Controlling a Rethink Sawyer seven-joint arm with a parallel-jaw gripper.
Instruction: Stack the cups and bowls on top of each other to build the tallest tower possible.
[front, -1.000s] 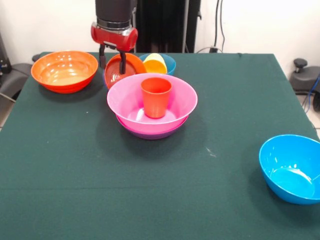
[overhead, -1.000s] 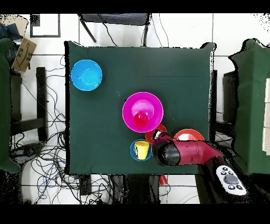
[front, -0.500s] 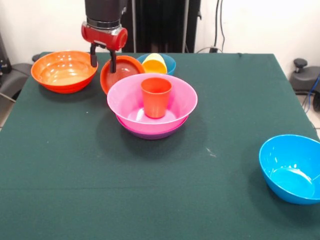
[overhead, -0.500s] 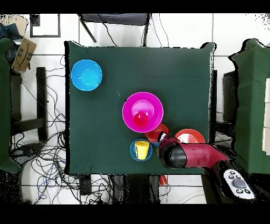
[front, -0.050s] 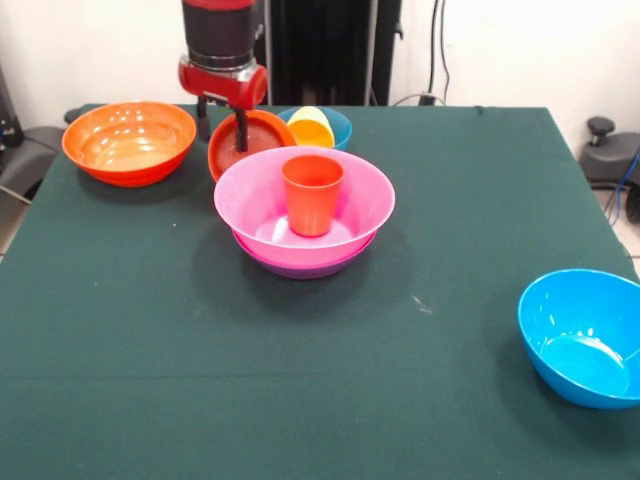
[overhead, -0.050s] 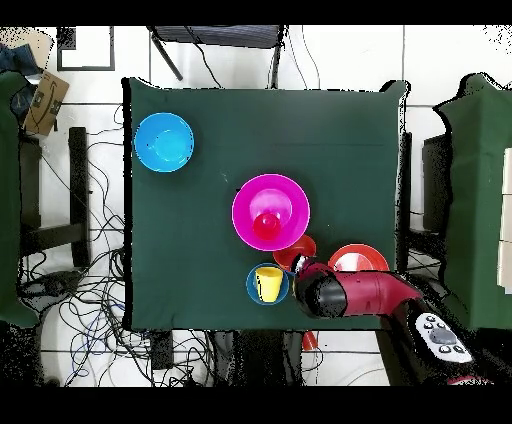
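Bright blue bowl (front, -0.050s: 583, 335): nearest, alone by the front corner, well apart from everything else; not yet in the stack.
Tower (front, -0.050s: 304, 222): mid-table; the large pink bowl (front, -0.050s: 262, 205) sits in a purple bowl (front, -0.050s: 300, 268) whose rim just shows beneath, and an orange cup (front, -0.050s: 312, 194) stands upright inside the pink one.
Small orange bowl (front, -0.050s: 250, 143): just behind the pink bowl, tilted with its inside facing the front camera.
Gripper (front, -0.050s: 222, 122): open at the small orange bowl, one finger in front of its rim and one behind, it seems.
Large orange bowl (front, -0.050s: 129, 141): at the far side, well apart from the tower, untouched.
Small blue bowl (front, -0.050s: 338, 124): just behind the tower, holding a yellow cup (front, -0.050s: 311, 128) that leans over.
Risk, grip: once held only by its thin glossy rim, the tilted bowl could swing or slip out as it is carried.
Risk, placement: it would probably land on the narrow orange cup, where an off-centre release could tip cup and bowl together.
Risk, crowding: the tilted bowl is close to the pink rim and the yellow cup; a low pass could knock either.
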